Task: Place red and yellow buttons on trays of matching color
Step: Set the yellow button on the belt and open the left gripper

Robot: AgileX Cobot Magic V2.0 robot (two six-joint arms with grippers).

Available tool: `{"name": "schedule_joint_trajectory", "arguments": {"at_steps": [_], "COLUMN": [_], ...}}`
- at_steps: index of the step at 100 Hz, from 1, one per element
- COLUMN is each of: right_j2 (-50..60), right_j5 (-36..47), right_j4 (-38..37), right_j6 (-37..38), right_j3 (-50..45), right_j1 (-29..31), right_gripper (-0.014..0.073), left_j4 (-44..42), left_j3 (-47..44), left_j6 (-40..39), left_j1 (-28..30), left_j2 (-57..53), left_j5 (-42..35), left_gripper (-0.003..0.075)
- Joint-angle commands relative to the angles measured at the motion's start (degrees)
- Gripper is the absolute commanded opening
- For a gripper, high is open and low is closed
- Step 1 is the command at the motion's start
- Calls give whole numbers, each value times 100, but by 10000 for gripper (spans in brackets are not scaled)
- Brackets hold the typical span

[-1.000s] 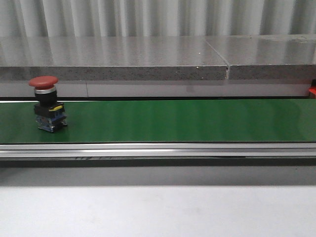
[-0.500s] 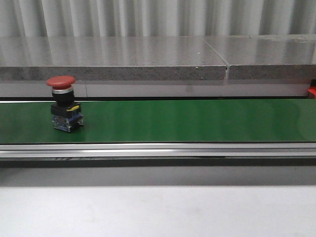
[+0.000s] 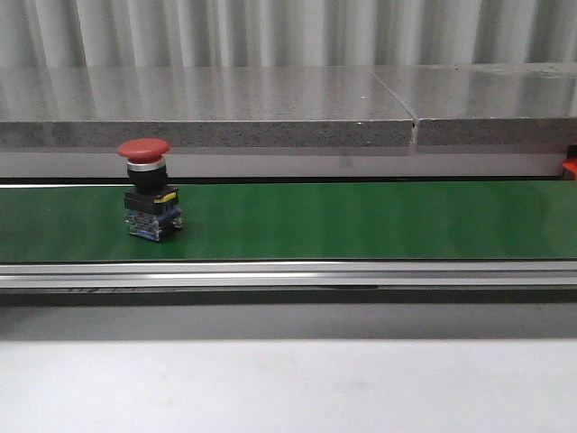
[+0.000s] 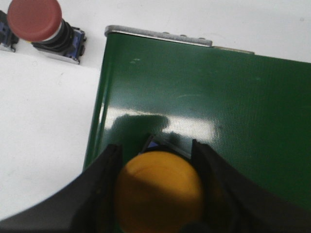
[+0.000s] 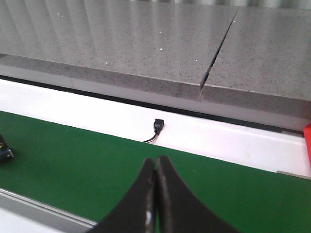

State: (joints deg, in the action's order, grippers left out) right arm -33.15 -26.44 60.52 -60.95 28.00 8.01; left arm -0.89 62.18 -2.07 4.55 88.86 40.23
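A red mushroom-head push button [image 3: 149, 189] stands upright on the green conveyor belt [image 3: 361, 221], over on the left stretch of it in the front view, red cap up, switch block on the belt. That side belongs to the left arm, but the left hand [image 4: 158, 194] is already busy: in its wrist view the two fingers are clamped around a yellow button [image 4: 158, 194], poised above the end of the belt. Beside that belt end, on the white bench [image 4: 43, 126], another red push button [image 4: 41, 24] stands upright.

The right hand [image 5: 155, 194] hangs over the belt with its fingers pressed together, gripping nothing. A dark corner of something [image 5: 5, 153] shows at the edge of its wrist view, probably the red button's base, though too little shows to be sure. The edge of a red tray appears at the right of the front and right wrist views. My read: the red button falls to the right hand, which must first spread its fingers.
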Motion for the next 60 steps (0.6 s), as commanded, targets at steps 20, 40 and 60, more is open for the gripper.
{"name": "schedule_joint_trajectory", "arguments": {"at_steps": [20, 40, 60], "right_j2": [13, 13, 13], "right_j5": [153, 153, 153], "right_j4": [175, 175, 175], "right_j6": [-31, -31, -31], "right_j3": [140, 140, 140], "right_j1": [-8, -8, -8], "right_gripper": [-68, -68, -68], "left_j4": [-19, 32, 0], "left_j3": [162, 162, 162], "left_j6": [13, 13, 13], "left_j1": [-34, -220, -603], "left_j2": [-145, -511, -1364], "left_j5": [-207, -273, -337], "left_gripper": [567, 670, 670]}}
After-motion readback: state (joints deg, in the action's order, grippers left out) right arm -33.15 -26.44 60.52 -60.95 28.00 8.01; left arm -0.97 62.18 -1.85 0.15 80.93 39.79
